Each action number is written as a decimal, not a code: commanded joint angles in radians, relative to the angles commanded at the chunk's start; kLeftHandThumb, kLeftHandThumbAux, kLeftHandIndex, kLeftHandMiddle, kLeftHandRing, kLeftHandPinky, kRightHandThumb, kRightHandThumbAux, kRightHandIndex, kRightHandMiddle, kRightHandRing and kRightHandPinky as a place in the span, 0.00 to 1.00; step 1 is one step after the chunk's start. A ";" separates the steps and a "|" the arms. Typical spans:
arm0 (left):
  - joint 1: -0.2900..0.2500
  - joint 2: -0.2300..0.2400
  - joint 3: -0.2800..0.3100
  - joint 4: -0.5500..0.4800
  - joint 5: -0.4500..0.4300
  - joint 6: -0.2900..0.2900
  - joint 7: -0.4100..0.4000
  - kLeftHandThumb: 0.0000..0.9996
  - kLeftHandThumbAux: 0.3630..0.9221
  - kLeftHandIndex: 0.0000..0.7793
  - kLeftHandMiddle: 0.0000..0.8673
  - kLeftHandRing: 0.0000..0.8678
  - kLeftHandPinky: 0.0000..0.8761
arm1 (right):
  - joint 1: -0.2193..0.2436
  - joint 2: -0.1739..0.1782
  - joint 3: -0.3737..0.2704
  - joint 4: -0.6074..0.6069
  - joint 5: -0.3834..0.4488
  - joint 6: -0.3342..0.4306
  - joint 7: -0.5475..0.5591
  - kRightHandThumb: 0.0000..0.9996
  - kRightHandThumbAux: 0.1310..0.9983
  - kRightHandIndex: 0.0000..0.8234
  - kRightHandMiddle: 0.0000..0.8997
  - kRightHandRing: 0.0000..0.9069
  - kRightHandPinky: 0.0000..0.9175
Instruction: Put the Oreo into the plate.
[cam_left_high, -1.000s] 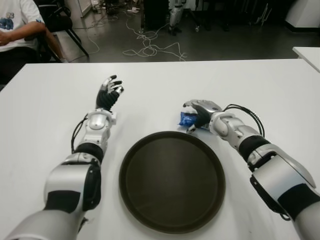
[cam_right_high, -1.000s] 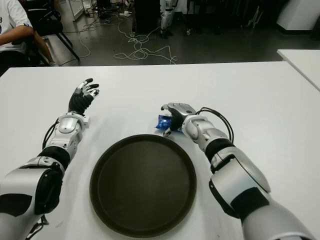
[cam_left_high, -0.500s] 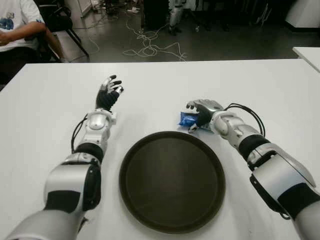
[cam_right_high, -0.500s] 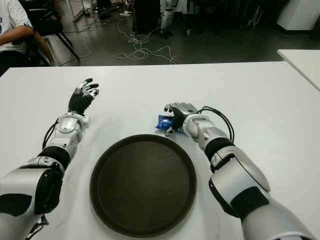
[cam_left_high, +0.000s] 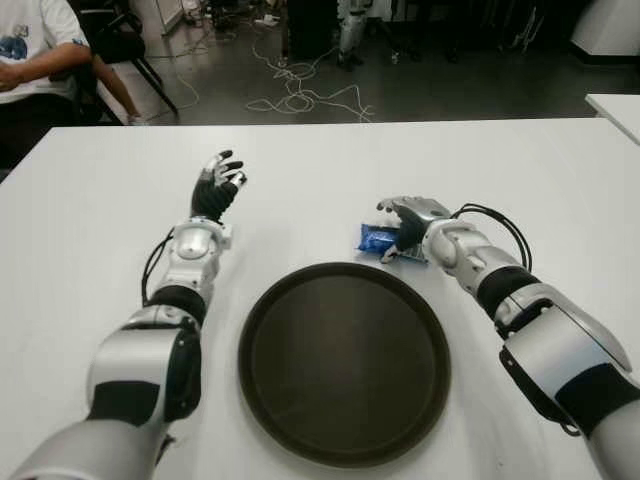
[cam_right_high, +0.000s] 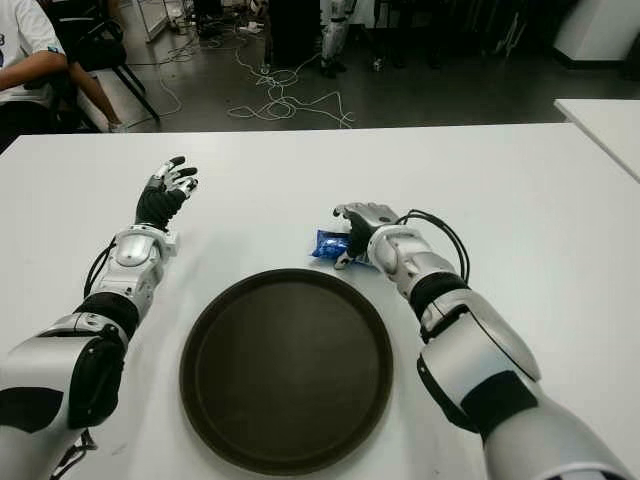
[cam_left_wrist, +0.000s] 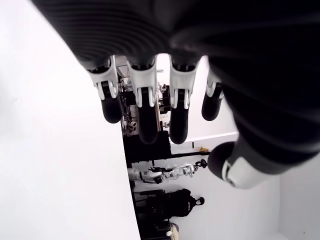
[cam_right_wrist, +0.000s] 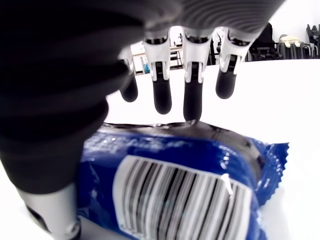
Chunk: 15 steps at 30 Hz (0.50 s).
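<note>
Now the right hand (cam_left_high: 405, 222) arches over the Oreo packet (cam_left_high: 377, 238), fingers loosely extended, one fingertip touching it.

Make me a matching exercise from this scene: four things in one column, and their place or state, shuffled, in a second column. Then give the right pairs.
Things
1. Oreo packet
2. plate
3. left robot hand
4. right robot hand

Places or states
A. dark, round, nothing in it, near the table's front edge
B. fingers spread, holding nothing, left of the plate and farther back
C. blue, lying on the white table just behind the plate's rim
D. over the packet, fingers reaching across it but not closed on it

Pairs: 1-C, 2-A, 3-B, 4-D
</note>
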 joint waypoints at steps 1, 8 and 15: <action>0.000 0.000 0.001 0.000 -0.001 0.001 -0.001 0.12 0.49 0.17 0.25 0.20 0.14 | 0.000 0.000 -0.001 0.000 0.001 0.002 0.003 0.00 0.76 0.24 0.25 0.26 0.21; 0.000 0.000 0.001 0.000 -0.005 -0.001 -0.009 0.13 0.49 0.16 0.25 0.21 0.14 | -0.004 0.000 0.001 0.001 -0.001 0.015 0.027 0.00 0.76 0.26 0.28 0.30 0.24; 0.000 -0.001 0.001 -0.001 -0.011 -0.005 -0.015 0.14 0.50 0.17 0.24 0.20 0.13 | -0.007 -0.001 0.003 0.001 -0.002 0.021 0.048 0.00 0.75 0.23 0.25 0.26 0.21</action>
